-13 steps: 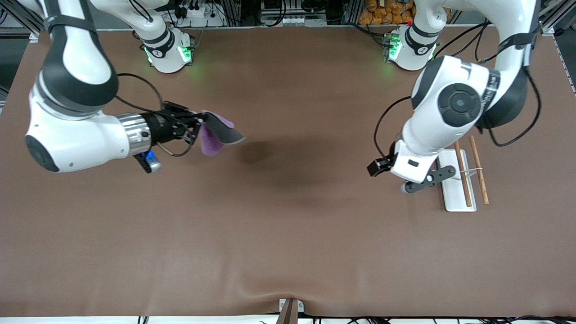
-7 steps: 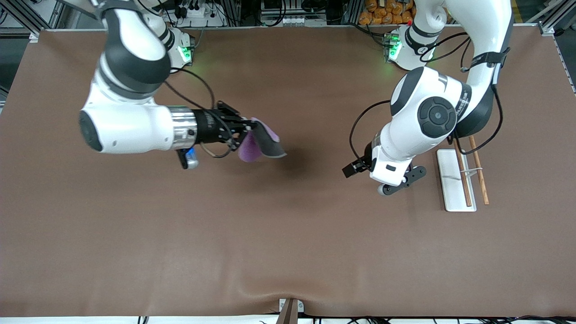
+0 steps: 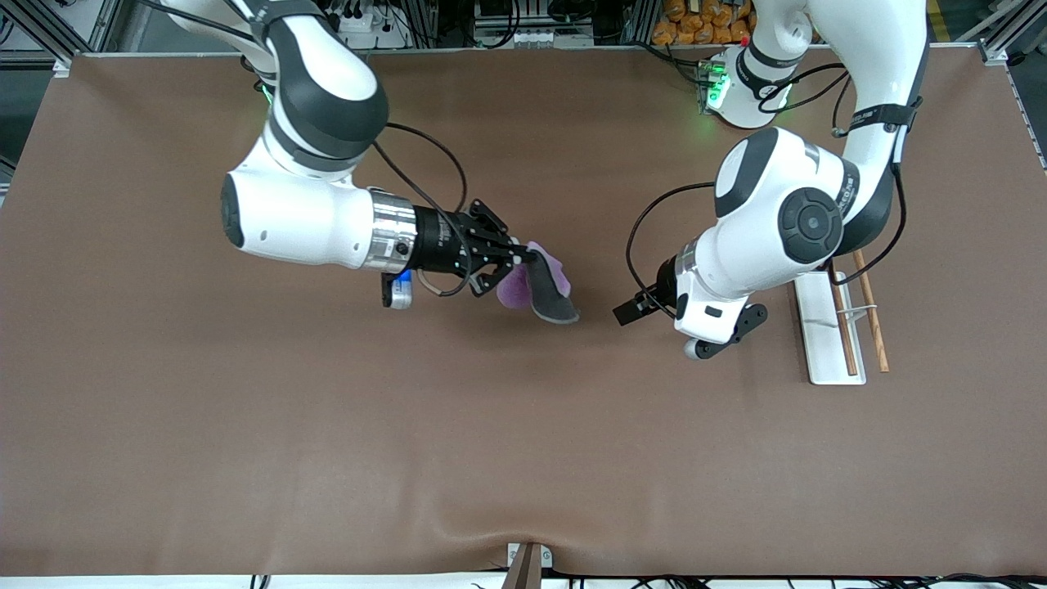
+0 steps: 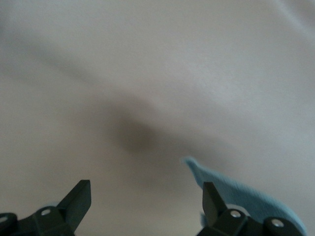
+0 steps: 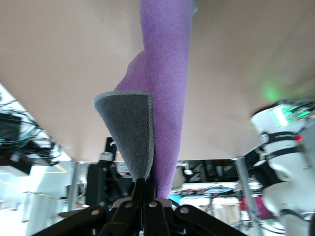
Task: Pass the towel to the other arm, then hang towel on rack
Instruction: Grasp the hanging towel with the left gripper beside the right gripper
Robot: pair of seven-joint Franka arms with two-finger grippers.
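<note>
- The towel [image 3: 540,282] hangs in the air over the middle of the table, purple face and dark grey face both showing, one corner pinched in my right gripper [image 3: 523,260].
- From my right wrist, the towel [image 5: 157,98] runs straight out from the clamped fingertips; its tip is cut off at the frame's edge.
- My left gripper [image 3: 628,312] is over the table just beside the towel's hanging end, not touching it, fingers spread wide [image 4: 78,196].
- From my left wrist, a pale bluish cloth edge [image 4: 241,189] shows past one finger; its colour is hard to make out there.
- The rack [image 3: 826,327] sits toward the left arm's end of the table, white base with two brown rods [image 3: 869,311]; my left arm covers its upper part.
- The table [image 3: 491,458] is a brown mat, slightly puckered at the edge nearest the front camera.
- Cables and shelving line the edge by the arm bases.
</note>
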